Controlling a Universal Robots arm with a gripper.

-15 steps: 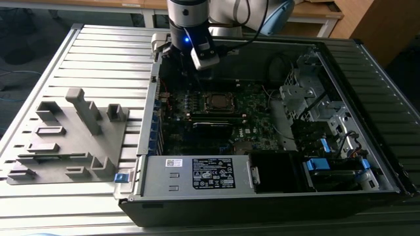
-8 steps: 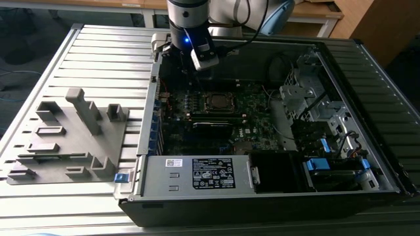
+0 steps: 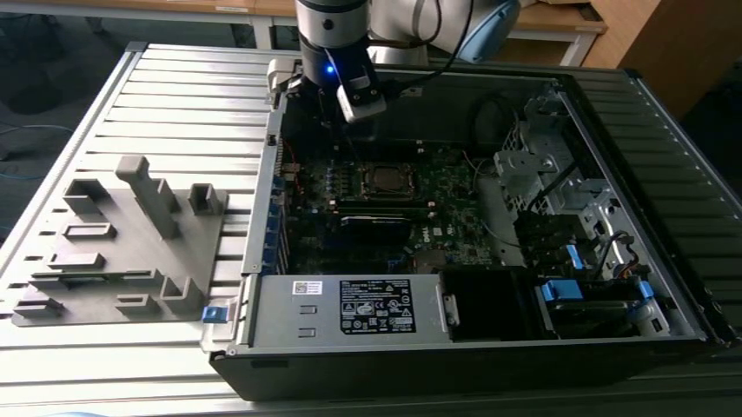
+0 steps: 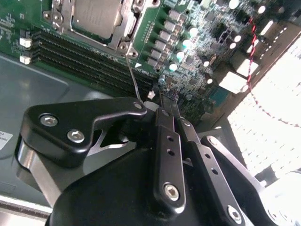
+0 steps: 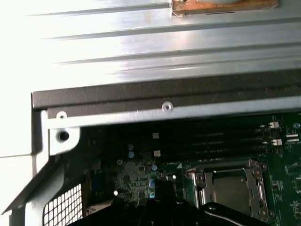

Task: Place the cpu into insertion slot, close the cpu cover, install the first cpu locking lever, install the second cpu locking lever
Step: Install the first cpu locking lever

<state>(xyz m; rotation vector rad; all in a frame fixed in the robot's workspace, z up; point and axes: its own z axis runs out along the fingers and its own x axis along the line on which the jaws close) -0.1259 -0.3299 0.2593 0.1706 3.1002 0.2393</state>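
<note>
The gripper (image 4: 162, 100) had its fingers pressed together, with nothing clearly between them. Its tips hung low over the board (image 4: 197, 42), just beside the free end of a thin wire lever (image 4: 133, 75); whether they touched the wire I could not tell. The lever rose at a slant from the slot's corner, so it looked unlatched. That was probably why the closed tips sat at its end, since a narrow point suits pushing a wire. Further out, the cpu (image 4: 96, 16) lay flat in the slot (image 5: 201, 186). The cover (image 4: 123, 29) was down around it, its window leaving the chip's top bare. The case (image 3: 464, 347) stood open on the slatted tabletop (image 3: 186, 95).
</note>
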